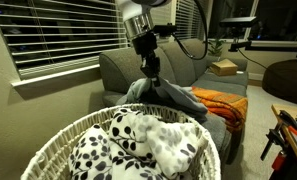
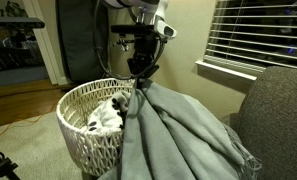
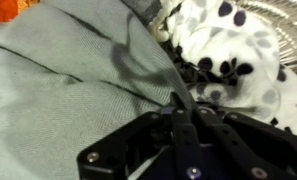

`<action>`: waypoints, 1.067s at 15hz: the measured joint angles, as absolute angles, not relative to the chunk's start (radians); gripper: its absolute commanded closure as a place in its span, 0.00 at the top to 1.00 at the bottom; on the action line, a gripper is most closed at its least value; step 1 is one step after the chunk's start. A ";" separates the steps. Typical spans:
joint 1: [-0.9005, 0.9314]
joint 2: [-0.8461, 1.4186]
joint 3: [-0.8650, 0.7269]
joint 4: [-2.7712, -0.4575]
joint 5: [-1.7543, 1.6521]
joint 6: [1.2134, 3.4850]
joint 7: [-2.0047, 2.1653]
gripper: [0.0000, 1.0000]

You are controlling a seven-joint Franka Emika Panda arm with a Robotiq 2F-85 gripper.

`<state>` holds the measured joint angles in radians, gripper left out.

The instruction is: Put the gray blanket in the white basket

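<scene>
Fingers [image 3: 178,112] of the gripper [image 2: 139,72] are clamped together on a fold of the gray blanket [image 2: 183,130]. Its long axis slopes from that pinched peak down to the right toward the sofa [image 2: 278,110]. It hangs just beside the white basket [image 2: 80,140], which holds a spotted blanket [image 2: 108,115].

It was a home living room. A gray upholstered sofa [image 1: 116,68] stood beside windows with white horizontal slat blinds [image 1: 58,35], and a rumpled orange blanket [image 1: 224,103] lay on its seat. A large round white wicker basket [image 2: 80,135] held a white blanket with black spots [image 1: 138,148]. Brown wooden flooring [image 2: 18,108] showed nearby.
</scene>
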<state>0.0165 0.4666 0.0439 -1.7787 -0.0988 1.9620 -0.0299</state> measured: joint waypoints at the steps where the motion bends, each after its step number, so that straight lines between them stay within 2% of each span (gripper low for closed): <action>1: 0.017 0.466 0.056 -1.779 -0.085 1.945 -0.057 0.01; 16: 0.101 0.470 0.151 -1.691 -0.056 1.732 -0.226 0.01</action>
<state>0.1008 0.4698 0.1508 -1.6915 -0.0559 1.7324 -0.2259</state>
